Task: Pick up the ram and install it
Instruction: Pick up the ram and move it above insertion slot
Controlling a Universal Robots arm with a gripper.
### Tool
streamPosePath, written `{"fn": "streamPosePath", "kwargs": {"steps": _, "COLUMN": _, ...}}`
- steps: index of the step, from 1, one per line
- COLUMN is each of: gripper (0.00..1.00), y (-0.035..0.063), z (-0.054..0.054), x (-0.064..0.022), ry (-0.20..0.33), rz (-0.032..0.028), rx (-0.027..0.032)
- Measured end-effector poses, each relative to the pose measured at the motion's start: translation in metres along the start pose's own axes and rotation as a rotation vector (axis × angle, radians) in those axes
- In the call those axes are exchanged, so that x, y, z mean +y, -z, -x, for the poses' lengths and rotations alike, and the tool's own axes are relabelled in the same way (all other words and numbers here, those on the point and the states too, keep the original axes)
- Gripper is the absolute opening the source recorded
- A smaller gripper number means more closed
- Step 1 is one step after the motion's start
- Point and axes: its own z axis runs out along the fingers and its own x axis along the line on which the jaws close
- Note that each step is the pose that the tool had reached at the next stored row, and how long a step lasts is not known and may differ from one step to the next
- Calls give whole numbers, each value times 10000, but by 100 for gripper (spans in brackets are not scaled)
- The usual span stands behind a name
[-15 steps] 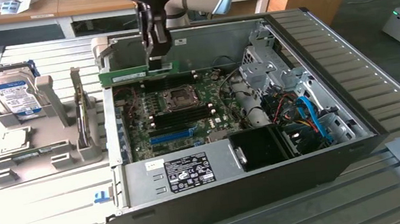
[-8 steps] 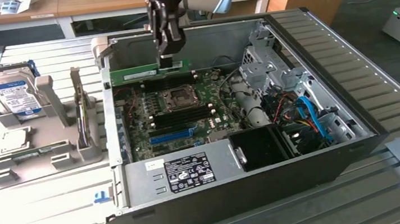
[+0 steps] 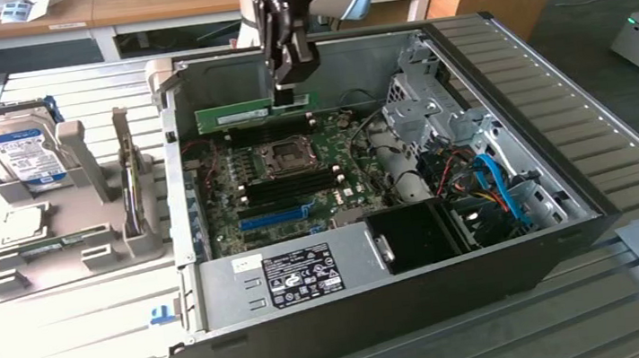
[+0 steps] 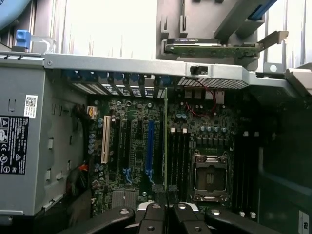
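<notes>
My jaws are clamped nearly closed on the ram [image 3: 237, 114], upper middle of the exterior view, hanging over the motherboard [image 3: 337, 172]. Installing is in hand; I judge it calls for squaring its edge with a memory slot [image 3: 287, 185].

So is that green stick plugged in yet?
Out, it seems: the ram sits clamped in the tool, raised above the motherboard.
</notes>
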Motion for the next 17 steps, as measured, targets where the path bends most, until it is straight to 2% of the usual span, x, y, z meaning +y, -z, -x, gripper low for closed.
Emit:
{"fn": "streamPosePath", "kwargs": {"steps": 10, "gripper": 12, "y": 10, "z": -6, "x": -169, "ry": -1, "rz": 3, "rx": 0}}
{"fn": "streamPosePath", "kwargs": {"steps": 17, "gripper": 12, "y": 10, "z": -6, "x": -175, "ry": -1, "rz": 4, "rx": 0}}
